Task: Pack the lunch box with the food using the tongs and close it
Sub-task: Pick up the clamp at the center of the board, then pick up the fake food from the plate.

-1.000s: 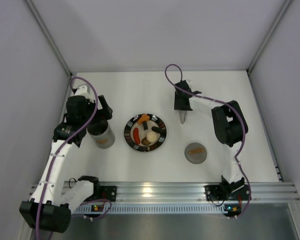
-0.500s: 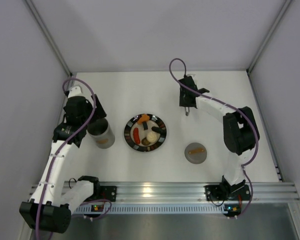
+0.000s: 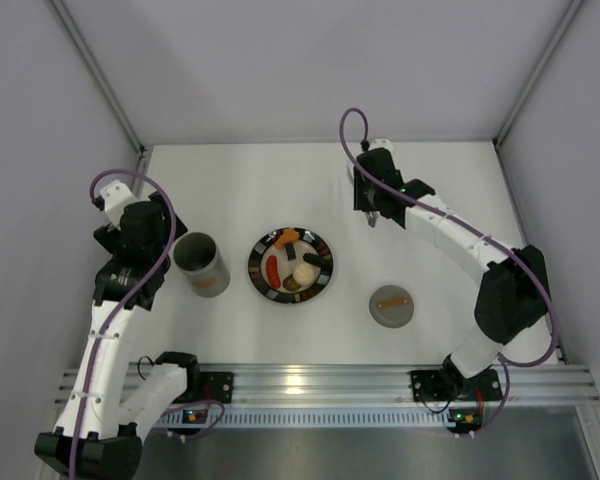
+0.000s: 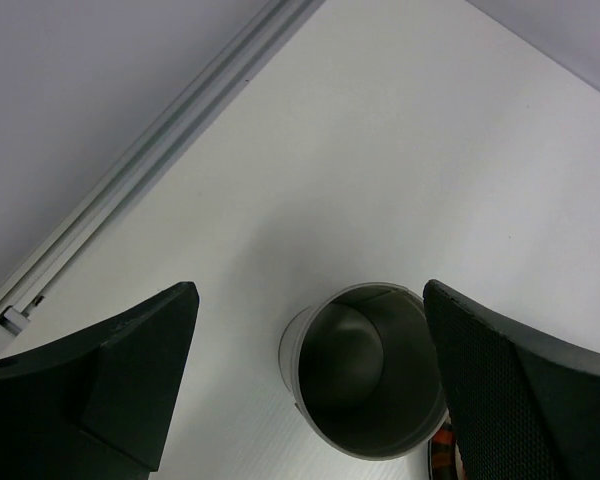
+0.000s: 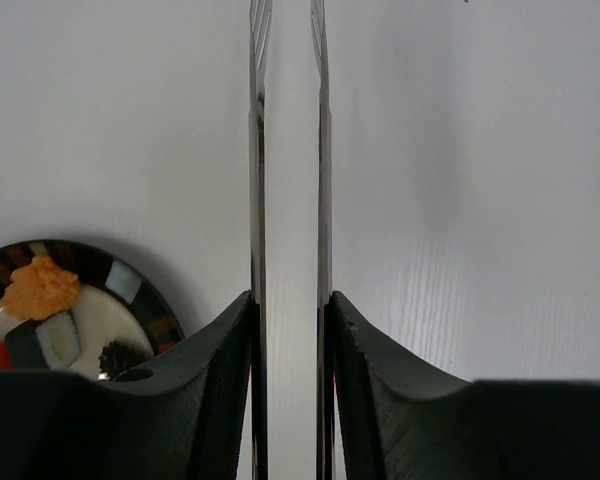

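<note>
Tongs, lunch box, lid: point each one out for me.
tongs point(image 5: 257, 150), right wrist view, on the left arm of the pair.
lunch box point(image 4: 405, 385), left wrist view, on its inner wall.
lid point(image 3: 392, 313), top view, on its grey top face.

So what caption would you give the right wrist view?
Right gripper clamped on the silver tongs, plate of food at lower left.

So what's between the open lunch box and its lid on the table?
The plate holding the food sits between lunch box and lid, shown in the top view.
</note>
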`<state>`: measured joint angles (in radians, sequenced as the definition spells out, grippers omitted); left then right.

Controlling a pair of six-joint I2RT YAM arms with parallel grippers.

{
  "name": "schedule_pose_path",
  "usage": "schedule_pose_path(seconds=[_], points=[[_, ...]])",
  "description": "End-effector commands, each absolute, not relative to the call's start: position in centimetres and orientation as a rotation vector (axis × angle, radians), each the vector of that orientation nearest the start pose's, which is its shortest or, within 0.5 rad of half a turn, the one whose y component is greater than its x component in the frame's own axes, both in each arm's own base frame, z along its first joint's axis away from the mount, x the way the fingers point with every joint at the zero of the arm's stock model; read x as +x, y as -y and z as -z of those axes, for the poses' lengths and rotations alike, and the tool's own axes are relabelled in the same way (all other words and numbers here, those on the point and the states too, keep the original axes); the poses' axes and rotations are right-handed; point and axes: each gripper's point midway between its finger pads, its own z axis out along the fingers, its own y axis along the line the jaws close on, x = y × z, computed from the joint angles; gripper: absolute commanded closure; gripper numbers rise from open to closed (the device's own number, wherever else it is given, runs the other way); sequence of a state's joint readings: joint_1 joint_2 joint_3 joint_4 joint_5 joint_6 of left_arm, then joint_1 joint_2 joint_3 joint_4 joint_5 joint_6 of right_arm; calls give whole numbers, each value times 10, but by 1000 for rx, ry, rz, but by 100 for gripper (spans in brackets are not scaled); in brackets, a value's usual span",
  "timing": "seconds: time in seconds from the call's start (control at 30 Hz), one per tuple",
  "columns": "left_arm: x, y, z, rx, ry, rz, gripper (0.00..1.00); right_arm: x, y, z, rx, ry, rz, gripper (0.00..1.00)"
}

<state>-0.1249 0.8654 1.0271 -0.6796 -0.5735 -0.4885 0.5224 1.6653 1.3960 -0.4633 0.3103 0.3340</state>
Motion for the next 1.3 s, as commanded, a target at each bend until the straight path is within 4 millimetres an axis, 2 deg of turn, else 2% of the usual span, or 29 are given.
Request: schedule_pose_path(seconds=[0.0, 0.23, 0.37, 0.6, 0.77, 0.9, 1.03, 1.27], points=[[263, -59, -275, -758, -1822, -265, 1, 380, -212, -203, -164, -2229, -153, 66], [276, -39, -268, -672, -1884, -157, 1, 330, -243, -213, -281, -2206, -267, 66], [277, -34, -267, -652, -1892, -133, 1, 300, -265, -208, -375, -2217, -323, 67], [278, -30, -268, -629, -1892, -107, 1, 261, -291, -208, -471, -2225, -386, 67], [278, -29, -267, -619, -1900, -101, 1, 241, -304, -202, -516, -2242, -375, 66], [277, -27, -266, -609, -1904, -94, 1, 227, -307, -195, -533, -2260, -360, 66], [278, -25, -266, -601, -1906, -82, 1, 218, -304, -186, -532, -2286, -334, 66], [280, -21, -264, -585, -1916, -60, 1, 208, -311, -170, -555, -2310, -312, 62]])
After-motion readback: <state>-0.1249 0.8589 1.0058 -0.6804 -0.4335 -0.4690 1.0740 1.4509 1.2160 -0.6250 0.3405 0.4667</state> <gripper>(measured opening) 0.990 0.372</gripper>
